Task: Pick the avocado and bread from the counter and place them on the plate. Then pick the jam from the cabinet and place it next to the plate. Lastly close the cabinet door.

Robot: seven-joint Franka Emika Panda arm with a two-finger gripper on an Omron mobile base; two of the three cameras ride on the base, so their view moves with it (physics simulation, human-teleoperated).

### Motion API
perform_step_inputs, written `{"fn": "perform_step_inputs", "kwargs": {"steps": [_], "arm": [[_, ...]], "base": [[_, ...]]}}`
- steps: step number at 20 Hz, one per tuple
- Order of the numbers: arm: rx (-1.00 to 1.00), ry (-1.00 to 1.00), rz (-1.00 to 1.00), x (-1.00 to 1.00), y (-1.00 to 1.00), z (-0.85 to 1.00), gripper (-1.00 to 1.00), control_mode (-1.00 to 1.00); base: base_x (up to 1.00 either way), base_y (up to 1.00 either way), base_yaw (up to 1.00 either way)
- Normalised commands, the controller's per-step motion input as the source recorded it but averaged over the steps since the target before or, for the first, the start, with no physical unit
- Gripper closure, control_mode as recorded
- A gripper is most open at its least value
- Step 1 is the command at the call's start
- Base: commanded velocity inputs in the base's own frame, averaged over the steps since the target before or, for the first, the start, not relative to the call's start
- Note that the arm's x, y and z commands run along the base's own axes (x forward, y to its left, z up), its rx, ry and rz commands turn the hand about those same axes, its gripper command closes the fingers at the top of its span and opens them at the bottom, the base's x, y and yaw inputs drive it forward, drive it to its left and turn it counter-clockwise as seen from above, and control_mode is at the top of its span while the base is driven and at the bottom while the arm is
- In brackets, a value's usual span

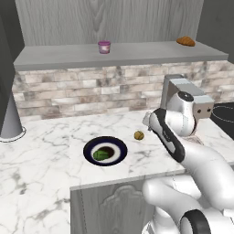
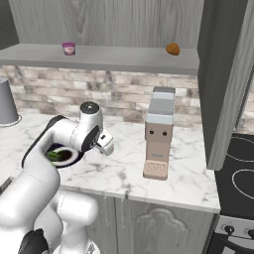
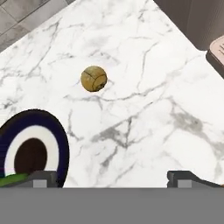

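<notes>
**robo_arm:** Fingertips of my end effector (image 3: 113, 177) sit at the bottom of the hand view, spread wide with nothing between them. Bread (image 3: 93, 78) is further ahead on the tabletop (image 3: 144, 109), sitting alone, just beside the plate (image 3: 59, 144) but not touching it. Avocado (image 1: 100, 155) is already on the plate. Jam (image 1: 104, 47) is up on the cabinet shelf (image 1: 137, 54), with a croissant (image 1: 185, 41) well off to the side.

**kitchen_lurker:** So what could go sideways?

**robo_arm:** My guess: the bread's a little ball, so if I come down off-centre one finger nudges it and it rolls, maybe against the plate rim or off toward the coffee machine (image 2: 159, 134). Closing too high could squirt it out too. And setting it down next to the avocado might bump that off the plate.
</notes>
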Motion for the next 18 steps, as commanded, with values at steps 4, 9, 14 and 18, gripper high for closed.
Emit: {"fn": "perform_step_inputs", "kwargs": {"steps": [4,9,14,18], "arm": [[-0.08,-0.19,0.19,0.01,0.01,-0.20,-1.00,-1.00],[-0.23,0.00,0.17,0.17,0.10,-0.03,-1.00,-1.00],[-0.16,0.00,0.17,0.34,0.04,0.00,-1.00,-1.00],[-0.04,0.03,0.22,0.57,0.00,0.00,-1.00,-1.00]], "base": [[0.00,0.00,0.00],[0.00,0.00,0.00],[0.00,0.00,0.00],[0.00,0.00,0.00]]}}
